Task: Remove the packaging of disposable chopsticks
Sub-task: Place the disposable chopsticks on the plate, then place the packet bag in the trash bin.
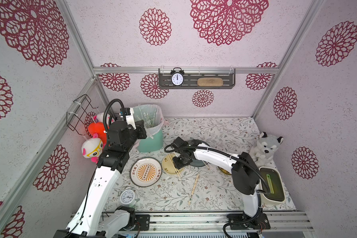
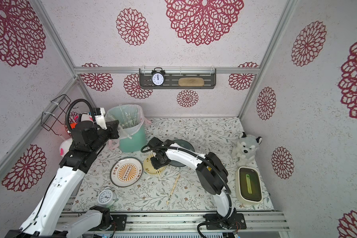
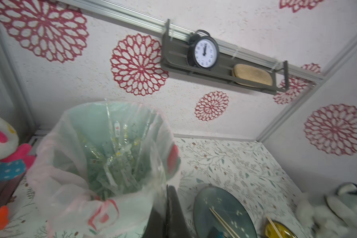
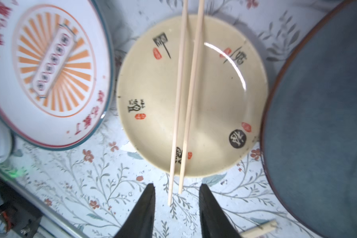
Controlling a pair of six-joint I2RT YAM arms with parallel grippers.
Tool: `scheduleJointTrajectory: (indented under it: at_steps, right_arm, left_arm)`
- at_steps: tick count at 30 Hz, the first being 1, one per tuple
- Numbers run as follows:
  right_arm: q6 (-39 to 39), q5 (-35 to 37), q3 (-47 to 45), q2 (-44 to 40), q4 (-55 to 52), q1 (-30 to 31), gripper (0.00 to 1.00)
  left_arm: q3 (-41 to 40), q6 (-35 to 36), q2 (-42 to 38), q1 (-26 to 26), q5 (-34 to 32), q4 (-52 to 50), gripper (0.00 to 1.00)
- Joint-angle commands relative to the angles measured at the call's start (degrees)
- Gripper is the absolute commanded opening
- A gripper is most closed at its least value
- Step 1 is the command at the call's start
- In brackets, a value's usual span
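Floral tabletop [image 1: 214,134]: right gripper [image 4: 177,184] is gaping above chopsticks [image 4: 191,90] at plate's [image 1: 167,168] five o'clock, empty and clear of them. I'm reading left gripper [image 3: 169,210] closed.

The left arm stretches up high with the left tool [image 3: 169,208] pressed shut; the right arm bends low, the right tool [image 4: 176,186] parted (pointing downward).

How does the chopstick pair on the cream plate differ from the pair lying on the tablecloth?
The bare pair rests across the cream plate, sticks slightly splayed. The other pair lies on the tablecloth, sticks tight together, and looks still sleeved, with print near one end. Both are pale bamboo.
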Motion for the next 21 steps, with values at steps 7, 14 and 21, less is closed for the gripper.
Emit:
scheduleJointTrajectory:
  at_steps: [7, 14, 21]
  right_arm:
    - [-1.5, -0.3, -10.0, -12.8, 12.0, 0.0, 0.42]
    - [-0.7, 0.4, -20.1, -21.8, 18.2, -0.2, 0.43]
    - [-0.7, 1.8, -25.2, -26.8, 19.9, -1.1, 0.43]
  left_arm:
    - [25.3, 2.3, 19.0, 2.8, -6.9, -6.9, 0.0]
    - [45.5, 6.1, 40.3, 2.7, -11.9, -21.3, 0.0]
    - [63.4, 5.5, 54.1, -0.5, -15.4, -42.0, 0.15]
